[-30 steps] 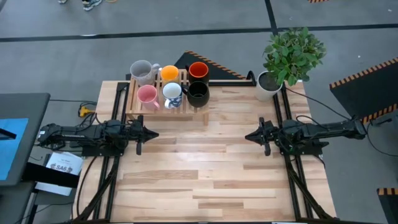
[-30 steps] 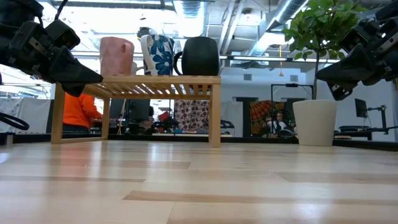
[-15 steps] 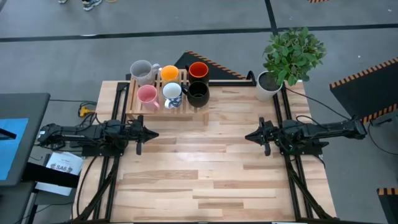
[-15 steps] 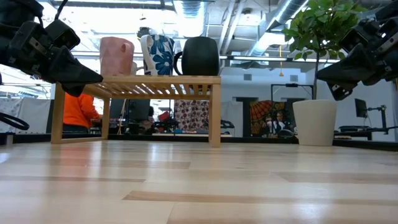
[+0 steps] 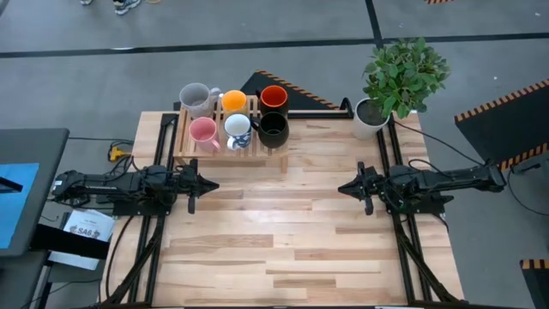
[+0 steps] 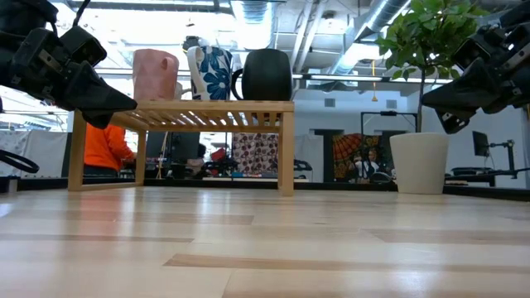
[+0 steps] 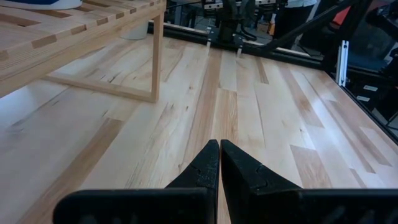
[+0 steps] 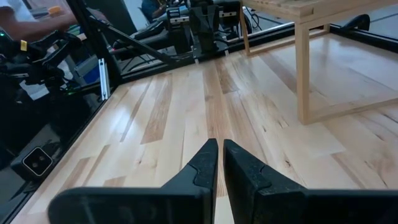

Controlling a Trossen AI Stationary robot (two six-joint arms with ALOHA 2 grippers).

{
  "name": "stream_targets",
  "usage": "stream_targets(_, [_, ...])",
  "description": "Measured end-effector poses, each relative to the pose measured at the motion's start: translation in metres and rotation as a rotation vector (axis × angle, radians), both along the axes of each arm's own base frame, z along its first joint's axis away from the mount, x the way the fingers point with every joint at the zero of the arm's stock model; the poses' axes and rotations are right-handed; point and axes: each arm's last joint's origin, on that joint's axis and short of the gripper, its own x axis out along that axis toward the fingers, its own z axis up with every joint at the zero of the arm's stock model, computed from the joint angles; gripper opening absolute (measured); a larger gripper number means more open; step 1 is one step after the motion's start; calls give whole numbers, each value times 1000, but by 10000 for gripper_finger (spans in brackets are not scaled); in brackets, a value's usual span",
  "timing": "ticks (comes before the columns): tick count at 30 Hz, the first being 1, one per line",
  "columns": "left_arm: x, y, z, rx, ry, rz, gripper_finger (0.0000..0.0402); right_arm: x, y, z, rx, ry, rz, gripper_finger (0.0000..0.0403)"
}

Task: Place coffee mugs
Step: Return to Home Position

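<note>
A pale wooden table (image 5: 292, 232) fills the overhead view, and you have both arms stretched low along its sides. Read the tabletop as a clock from above. The slatted wooden shelf (image 5: 230, 155) stands at eleven o'clock, and all six coffee mugs (image 5: 235, 125) sit on it in two rows of three. The back row runs grey mug (image 5: 196, 99), orange mug (image 5: 233, 101), red-inside mug (image 5: 274, 96). The front row runs pink mug (image 5: 203, 131), white mug (image 5: 239, 130), black mug (image 5: 273, 127); the white one shows a blue flower pattern in the low view. At one o'clock the white plant pot (image 5: 371, 118) and its leafy plant (image 5: 403, 73) occupy the table's corner. Your left gripper (image 5: 208, 184) hangs at nine o'clock, raised off the wood, fingers pressed together and holding nothing, pointing toward the centre. Your right gripper (image 5: 343, 188) mirrors it at three o'clock, fingers likewise together and empty. The two tips face each other, well apart. Beyond the table, a person in orange (image 6: 103, 145) shows behind the shelf's leg.
</note>
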Motion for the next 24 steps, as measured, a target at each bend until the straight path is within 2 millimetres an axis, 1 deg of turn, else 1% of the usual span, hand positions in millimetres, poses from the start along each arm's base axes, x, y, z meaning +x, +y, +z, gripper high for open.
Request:
stream_targets(16, [0,0,0,0,-1,0,0,0,0,0,-1,0,0,54])
stream_targets(20, [-3,0,5,0,-53,0,0,0,0,0,-1,0,0,54])
stream_targets(24, [-4,0,6,0,-66,0,0,0,0,0,-1,0,0,54])
